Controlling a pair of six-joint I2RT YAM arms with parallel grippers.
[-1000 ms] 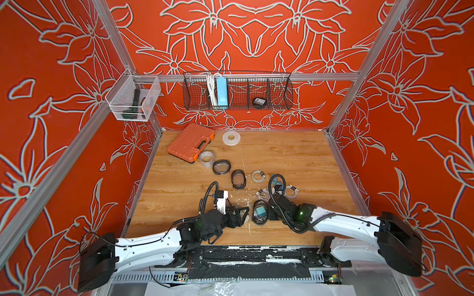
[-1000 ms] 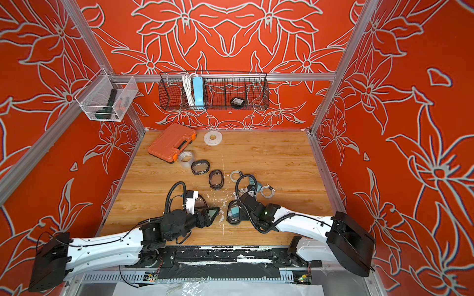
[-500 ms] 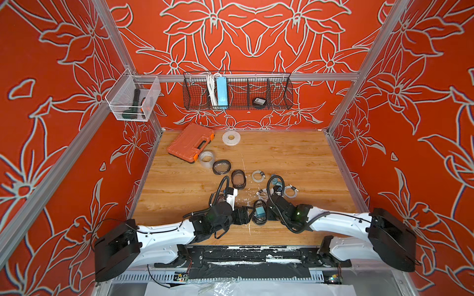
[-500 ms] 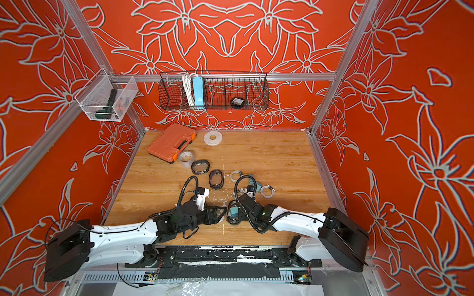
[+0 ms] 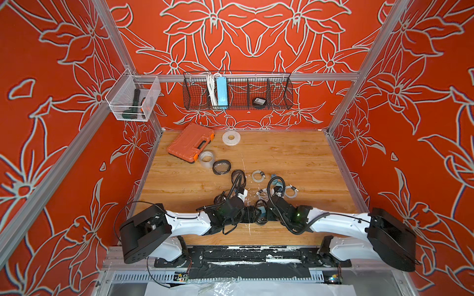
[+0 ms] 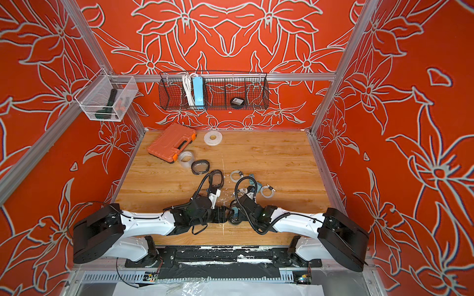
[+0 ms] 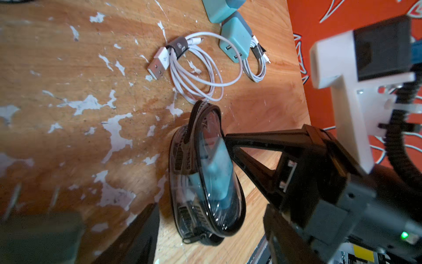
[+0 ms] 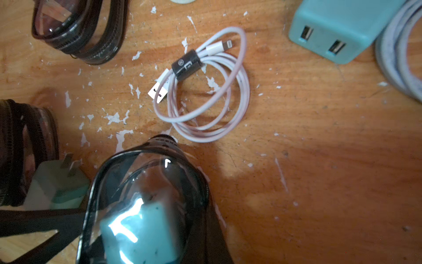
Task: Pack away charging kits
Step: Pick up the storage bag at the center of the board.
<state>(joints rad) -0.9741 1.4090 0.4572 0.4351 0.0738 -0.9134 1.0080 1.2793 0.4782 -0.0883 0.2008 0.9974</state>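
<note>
This is a robot-lab test cell, not a lived-in room: a booth framed in aluminium rails (image 5: 320,77), its walls (image 5: 256,38) covered in an orange lily print (the same pattern on all three sides). At 6 o'clock the white-and-black left arm (image 5: 184,224) and right arm (image 5: 338,225) sit on a black base plate (image 5: 243,256) and end in the black left claw (image 7: 209,230) and right claw (image 7: 227,139). The wood-grain tabletop (image 5: 282,159) is chipped into white patches (image 7: 89,104). A wire basket (image 5: 279,92) hangs from the rail at 12 o'clock and a clear bin (image 5: 154,94) at 10 o'clock.
</note>
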